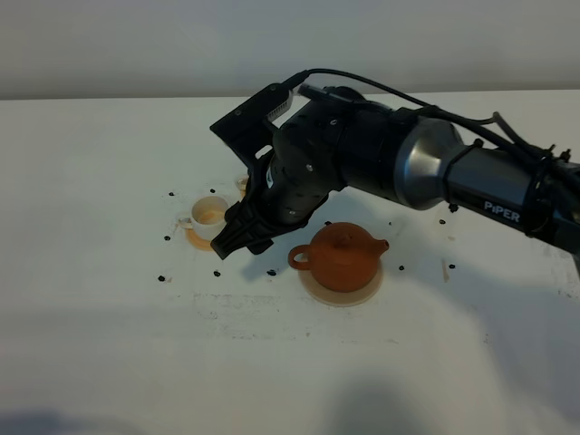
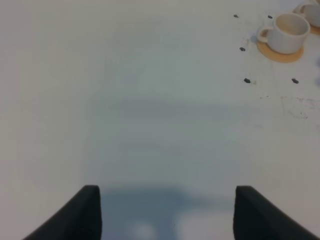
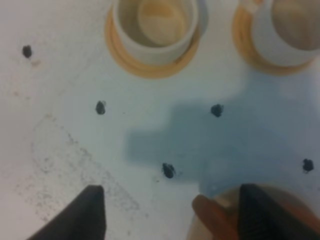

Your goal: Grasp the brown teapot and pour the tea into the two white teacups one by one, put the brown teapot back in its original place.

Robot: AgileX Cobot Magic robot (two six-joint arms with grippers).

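The brown teapot stands upright on its pale beige coaster, the original place, handle toward the left. My right gripper hangs open just left of the handle, between the teapot and a white teacup on an orange coaster. The other teacup is mostly hidden behind the arm. In the right wrist view both teacups hold pale tea, and the teapot handle sits beside one finger. My left gripper is open over bare table, far from the teacups.
Small black specks lie scattered on the white table around the cups and teapot. The right arm reaches in from the right above the table's back half.
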